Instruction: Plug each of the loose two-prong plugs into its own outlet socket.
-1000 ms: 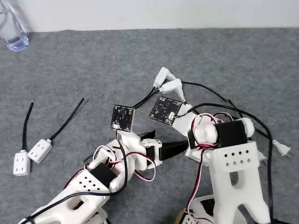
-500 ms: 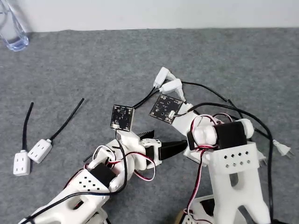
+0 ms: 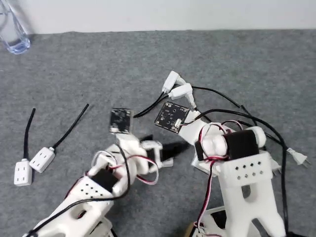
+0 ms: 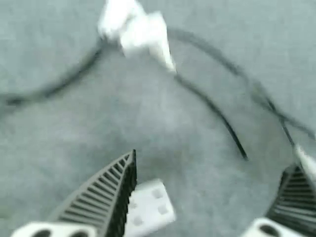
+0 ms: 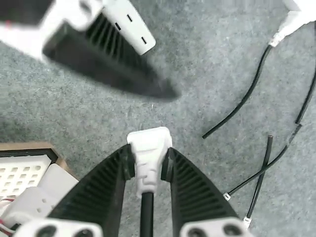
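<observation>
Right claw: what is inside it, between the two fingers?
A white connector on a black cord, clamped in the right claw. Its front face is turned away, so prongs or slots cannot be seen.

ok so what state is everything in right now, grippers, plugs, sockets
left gripper, open, fingers wide apart
right gripper, shut on the white connector
white connector, clamped, prongs not visible
slotted socket, unplugged, beside a left finger, not clamped
outer left socket, loose, empty
inner left socket, loose, empty
upper back plug, plugged into a white socket
lower back plug, plugged into a white socket
right-edge plug, loose, unplugged
</observation>
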